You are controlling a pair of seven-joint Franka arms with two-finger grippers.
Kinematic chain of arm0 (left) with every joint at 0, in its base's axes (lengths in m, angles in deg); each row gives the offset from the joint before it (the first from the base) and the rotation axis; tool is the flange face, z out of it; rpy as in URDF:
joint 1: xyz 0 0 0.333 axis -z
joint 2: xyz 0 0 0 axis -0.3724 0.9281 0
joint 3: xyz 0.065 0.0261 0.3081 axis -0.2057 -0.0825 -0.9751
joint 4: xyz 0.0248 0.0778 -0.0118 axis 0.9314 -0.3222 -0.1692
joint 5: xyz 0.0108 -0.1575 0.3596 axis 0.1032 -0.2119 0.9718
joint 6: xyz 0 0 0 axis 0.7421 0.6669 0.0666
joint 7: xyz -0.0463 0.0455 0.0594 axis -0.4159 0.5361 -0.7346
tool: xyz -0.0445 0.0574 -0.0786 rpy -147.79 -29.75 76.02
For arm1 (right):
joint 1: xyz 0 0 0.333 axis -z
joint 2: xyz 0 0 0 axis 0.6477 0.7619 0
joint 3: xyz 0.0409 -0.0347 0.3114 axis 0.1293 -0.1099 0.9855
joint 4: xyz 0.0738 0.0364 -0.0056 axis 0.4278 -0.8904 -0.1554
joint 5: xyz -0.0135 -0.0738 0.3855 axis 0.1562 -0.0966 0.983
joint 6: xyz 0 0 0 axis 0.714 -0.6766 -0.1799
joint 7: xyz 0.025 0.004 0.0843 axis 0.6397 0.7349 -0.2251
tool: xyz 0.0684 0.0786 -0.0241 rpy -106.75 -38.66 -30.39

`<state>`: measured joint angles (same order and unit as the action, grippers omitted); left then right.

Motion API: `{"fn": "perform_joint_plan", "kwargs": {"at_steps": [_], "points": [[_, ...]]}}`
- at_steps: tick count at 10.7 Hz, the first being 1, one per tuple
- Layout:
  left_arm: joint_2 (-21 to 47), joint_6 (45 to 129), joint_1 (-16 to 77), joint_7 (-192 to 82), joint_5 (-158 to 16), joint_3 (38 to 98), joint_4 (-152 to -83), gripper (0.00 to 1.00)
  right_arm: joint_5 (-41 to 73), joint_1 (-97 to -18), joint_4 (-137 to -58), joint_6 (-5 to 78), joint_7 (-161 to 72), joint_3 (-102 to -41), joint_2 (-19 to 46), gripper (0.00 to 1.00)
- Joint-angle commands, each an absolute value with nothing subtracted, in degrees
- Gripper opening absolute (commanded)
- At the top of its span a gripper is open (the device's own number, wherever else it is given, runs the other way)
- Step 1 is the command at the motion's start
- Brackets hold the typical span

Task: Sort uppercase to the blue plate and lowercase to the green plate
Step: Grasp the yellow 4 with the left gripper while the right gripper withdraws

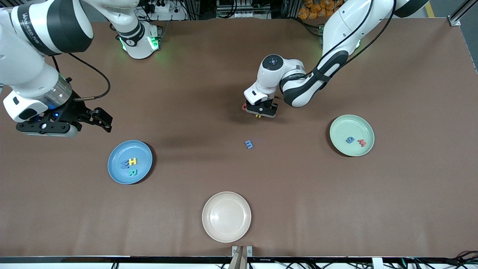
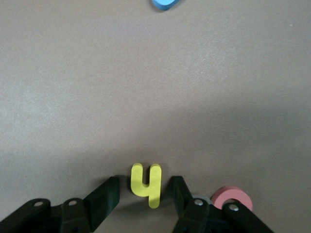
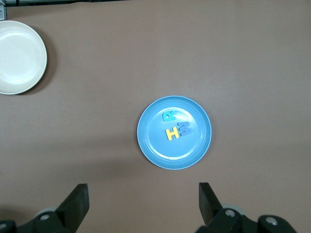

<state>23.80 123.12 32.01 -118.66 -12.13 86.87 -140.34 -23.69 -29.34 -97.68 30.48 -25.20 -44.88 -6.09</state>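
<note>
Left gripper [image 2: 145,196] sat low on surface, jaws half-shut astride yellow 4 [image 2: 146,185], just beside red G [image 2: 232,198], not visibly pinching yet. Looked light, squashy foam; best nipped across flat sides. Right gripper [image 3: 142,201] waited near blue plate [image 3: 150,145], jaws wide, empty.

1 cream plate [image 1: 226,216] on the brown table [image 1: 392,209].
</note>
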Motion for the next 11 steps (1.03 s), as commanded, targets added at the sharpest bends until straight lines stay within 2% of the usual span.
{"fn": "perform_joint_plan", "kwargs": {"at_steps": [1,4,6,11], "points": [[26.39,123.26,33.64,-120.18,-8.50,84.57,-137.91,0.55,-22.91,-30.60,-97.24,30.51,-24.54,-44.63,-5.11,1.00],[26.39,123.26,33.73,-120.18,-8.50,84.57,-138.00,0.53,-22.92,-32.80,-97.33,30.51,-23.93,-44.72,-4.06,1.00],[26.31,123.26,33.73,-120.10,-8.50,84.48,-137.91,0.45,-22.91,-36.04,-97.15,30.69,-17.56,-44.72,-2.66,1.00],[25.95,122.91,33.55,-118.87,-8.50,84.48,-137.73,0.42,-22.91,-40.63,-96.36,32.89,-8.98,-44.63,-0.81,1.00]]}}
